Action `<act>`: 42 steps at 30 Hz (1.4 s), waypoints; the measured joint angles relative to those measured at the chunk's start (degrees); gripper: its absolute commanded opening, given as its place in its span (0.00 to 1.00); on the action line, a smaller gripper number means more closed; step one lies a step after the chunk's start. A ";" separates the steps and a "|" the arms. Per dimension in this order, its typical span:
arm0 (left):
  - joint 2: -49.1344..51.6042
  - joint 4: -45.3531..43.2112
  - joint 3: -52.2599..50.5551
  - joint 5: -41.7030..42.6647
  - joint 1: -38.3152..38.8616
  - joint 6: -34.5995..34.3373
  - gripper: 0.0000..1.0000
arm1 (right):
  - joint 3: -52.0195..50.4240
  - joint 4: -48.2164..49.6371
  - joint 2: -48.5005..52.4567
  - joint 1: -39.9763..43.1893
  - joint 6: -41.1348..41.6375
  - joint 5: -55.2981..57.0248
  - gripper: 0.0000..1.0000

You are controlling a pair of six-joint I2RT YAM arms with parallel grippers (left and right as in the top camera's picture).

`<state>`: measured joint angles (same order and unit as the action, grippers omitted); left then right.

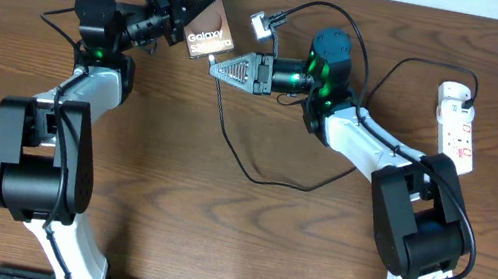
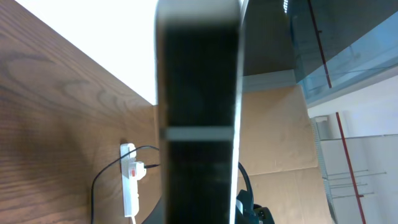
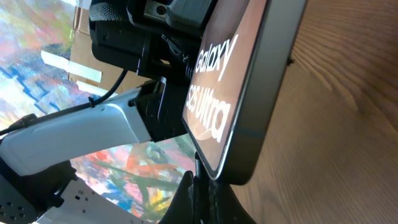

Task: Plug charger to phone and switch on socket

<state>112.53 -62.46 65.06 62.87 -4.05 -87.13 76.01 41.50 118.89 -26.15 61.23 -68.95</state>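
Starting at your left, the left claw [image 1: 196, 4] is clamped on the phone [image 1: 211, 34]. It holds the phone off the wood near the far edge of the surface [image 1: 211, 245], lettered face up toward the overhead camera and lower end turned toward the middle.

Just beside that end, the right claw [image 1: 224, 66] is pressed together on the tip of the charger [image 1: 253, 175]. The thin black cable drops from the fingers and loops across the wood toward the right arm. In the right wrist view the tip sits right at the phone's bottom edge, but you cannot tell whether it is seated in the port. I would treat plugging as the step in hand, not finished.

Far to your right, the socket [image 1: 459, 124] lies well apart from both claws, with a plug in it. Its switch is too small to read. With no claw near it, I judge switching on is left to do.

The surface is dark wood grain. Beyond it you see a pale wall, brown cardboard and a glass panel.
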 measured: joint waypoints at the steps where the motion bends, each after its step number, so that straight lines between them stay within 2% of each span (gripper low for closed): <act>1: 0.00 0.00 0.00 0.02 0.00 -0.07 0.07 | 0.00 0.00 0.00 0.00 0.00 -0.02 0.01; 42: 0.00 -2.71 0.00 3.41 -0.46 1.07 0.08 | 0.00 -0.11 0.00 0.00 0.11 -1.29 0.01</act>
<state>112.53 -65.17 65.06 66.28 -4.51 -86.06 76.01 41.39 118.89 -26.15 61.34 -70.24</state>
